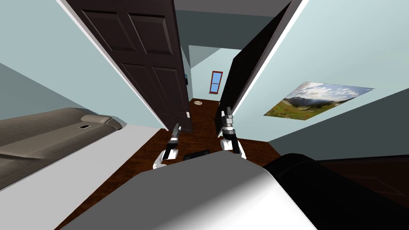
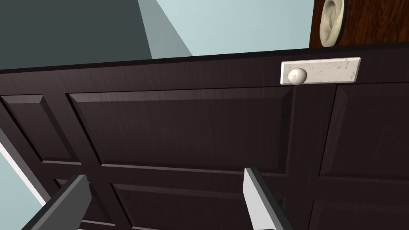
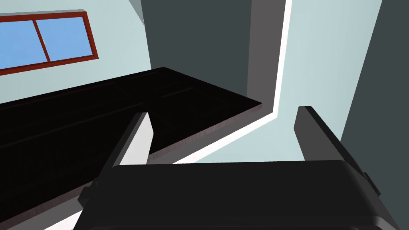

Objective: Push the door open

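Here, left end effector (image 2: 165, 174) wide open, empty, before dark door (image 2: 179, 123).

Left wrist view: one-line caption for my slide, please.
Open left gripper faces the dark panelled door, its pale knob near the door's edge.

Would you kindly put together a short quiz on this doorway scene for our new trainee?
1. True or false: the left gripper is shut on the knob.
2. What colour is the door in front of the left gripper? A white, B dark brown, C blue.
3. Fill in: on the pale wall to the robot's right hangs a landscape ____.
Key: 1 false, its fingers stand open and short of the knob; 2 B; 3 picture.
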{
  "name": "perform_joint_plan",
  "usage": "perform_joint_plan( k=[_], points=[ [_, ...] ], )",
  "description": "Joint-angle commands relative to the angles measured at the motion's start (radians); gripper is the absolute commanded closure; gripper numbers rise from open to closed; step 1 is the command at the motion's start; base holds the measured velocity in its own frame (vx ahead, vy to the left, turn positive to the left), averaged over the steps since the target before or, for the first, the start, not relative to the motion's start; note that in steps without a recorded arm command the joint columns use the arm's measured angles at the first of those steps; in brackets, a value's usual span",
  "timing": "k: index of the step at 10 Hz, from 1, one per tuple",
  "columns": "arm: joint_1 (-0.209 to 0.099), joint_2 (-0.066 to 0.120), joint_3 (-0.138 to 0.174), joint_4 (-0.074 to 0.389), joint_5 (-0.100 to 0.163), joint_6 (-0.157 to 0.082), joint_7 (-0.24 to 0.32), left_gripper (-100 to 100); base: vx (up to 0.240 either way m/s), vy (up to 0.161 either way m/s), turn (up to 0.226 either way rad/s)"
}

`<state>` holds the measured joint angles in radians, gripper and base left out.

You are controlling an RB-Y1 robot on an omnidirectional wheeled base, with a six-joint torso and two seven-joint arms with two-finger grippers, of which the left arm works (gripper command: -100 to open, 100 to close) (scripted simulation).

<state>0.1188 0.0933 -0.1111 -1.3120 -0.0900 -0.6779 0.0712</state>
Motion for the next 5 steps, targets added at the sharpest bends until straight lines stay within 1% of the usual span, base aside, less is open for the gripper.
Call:
perform_joint_plan(
  k=[1,5],
  points=[
    [-0.018,0.001,-0.008,0.039,0.001,-0.003,0.007,-100,0.109,0.014,-0.003],
    [-0.063,0.004,-0.024,0.149,0.005,-0.025,0.022,-100,0.099,0.03,0.0]
  ],
)
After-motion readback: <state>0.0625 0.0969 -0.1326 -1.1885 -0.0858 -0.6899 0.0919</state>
